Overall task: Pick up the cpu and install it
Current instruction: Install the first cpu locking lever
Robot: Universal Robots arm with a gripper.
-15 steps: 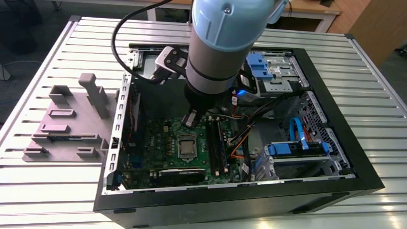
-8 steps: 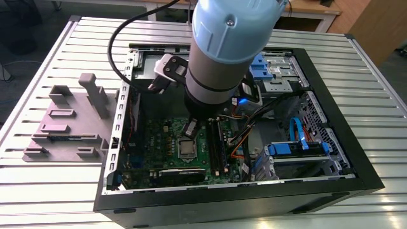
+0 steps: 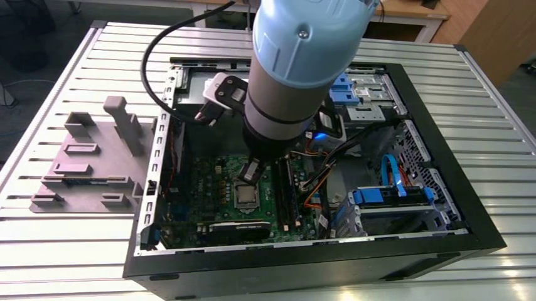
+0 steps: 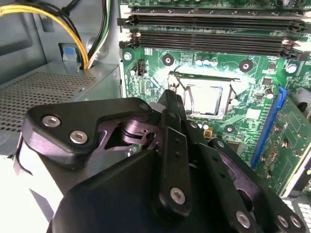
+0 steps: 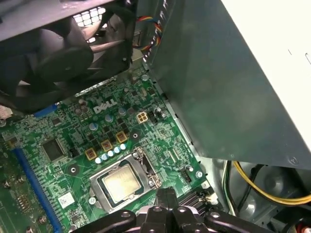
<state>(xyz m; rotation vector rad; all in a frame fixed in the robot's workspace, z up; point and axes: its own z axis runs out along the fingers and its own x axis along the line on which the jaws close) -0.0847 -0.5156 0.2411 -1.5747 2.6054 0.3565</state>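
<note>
The cpu sits in the socket on the motherboard; the claw hovers just beside it, fingers together, empty. Light, stiff, likely fragile: best gripped by its edges.

A table of ribbed silvery metal slats carries everything. Beyond its far edge stands a light wooden desk, with a wooden panel near the far corner at the exterior view's right. Dark floor lies beyond the opposite corner.
</note>
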